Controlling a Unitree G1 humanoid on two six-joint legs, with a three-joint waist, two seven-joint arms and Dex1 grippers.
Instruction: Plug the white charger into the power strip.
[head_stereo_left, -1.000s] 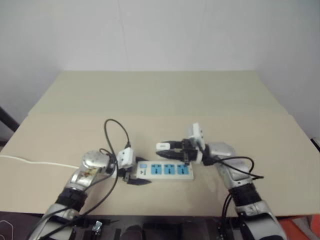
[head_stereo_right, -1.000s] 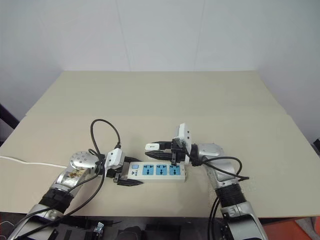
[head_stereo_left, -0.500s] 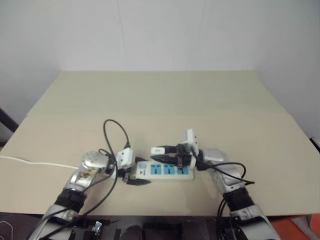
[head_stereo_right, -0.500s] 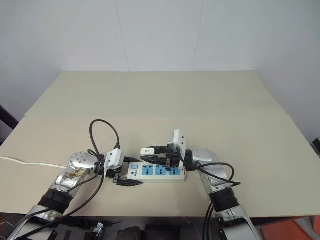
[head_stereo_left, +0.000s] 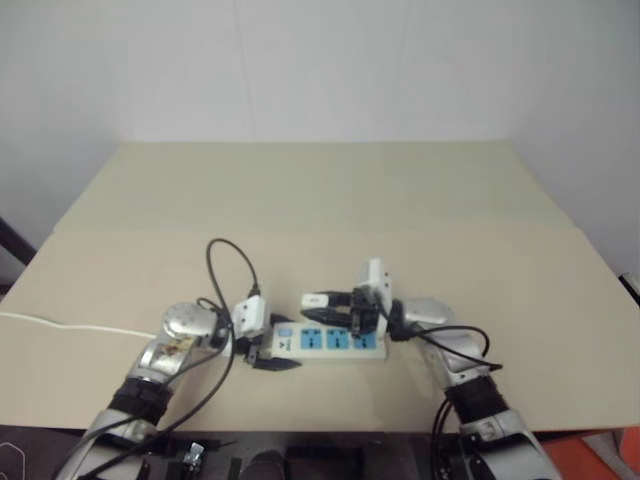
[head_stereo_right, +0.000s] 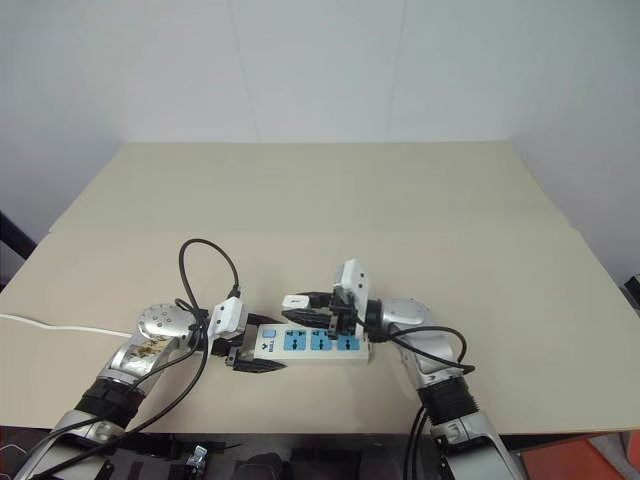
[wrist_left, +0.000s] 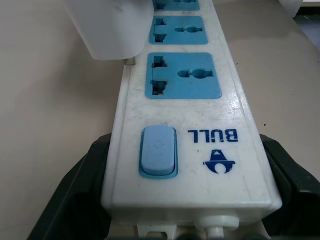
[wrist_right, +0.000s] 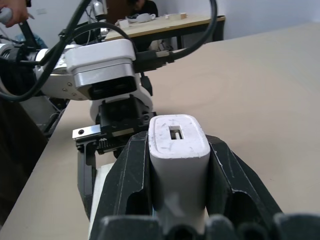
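The power strip (head_stereo_left: 335, 341), a white bar with blue socket faces and a blue switch (wrist_left: 158, 151), lies on the table near the front edge. My left gripper (head_stereo_left: 271, 347) is shut on its switch end, with one black finger (wrist_left: 75, 200) on each side. My right gripper (head_stereo_left: 324, 305) is shut on the white charger (wrist_right: 177, 150) and points level toward my left gripper. The charger (head_stereo_left: 315, 299) hangs just above the strip's left sockets, apart from them. It also shows close over the strip in the left wrist view (wrist_left: 110, 25).
The strip's white cord (head_stereo_left: 70, 324) runs off the table's left side. A black cable (head_stereo_left: 228, 262) loops up from my left wrist. The beige table (head_stereo_left: 320, 190) stretches away behind the strip. The right wrist view has another desk (wrist_right: 170, 22) and a person's hand (wrist_right: 10, 14) far behind.
My right forearm and wrist have swung in toward the strip, and the charger has edged slightly left and lower. The left gripper and the strip have stayed put.
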